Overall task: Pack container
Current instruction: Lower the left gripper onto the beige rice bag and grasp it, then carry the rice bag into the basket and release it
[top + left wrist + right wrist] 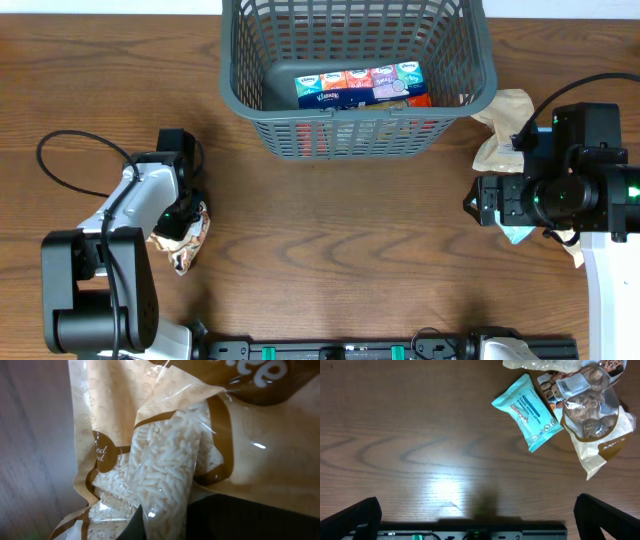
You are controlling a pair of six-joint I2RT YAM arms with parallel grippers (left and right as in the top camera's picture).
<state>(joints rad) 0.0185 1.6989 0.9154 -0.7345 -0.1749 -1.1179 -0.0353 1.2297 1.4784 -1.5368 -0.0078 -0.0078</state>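
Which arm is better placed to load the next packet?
Left. The left gripper is shut on the rice packet, so it likely only needs carrying to the container; the right gripper hangs open, holding nothing.

We see dark grey lattice plastic basket (pixel 300 135), beige-brown clear rice bag (pixel 165 460) w/ white grains, teal flat packet (pixel 527 410).

table (pixel 420 435): wood grain, smooth, is reflecting light
basket (pixel 290 135): grey plastic, is looking matt
rice bag (pixel 165 460): clear glossy film, is glinting
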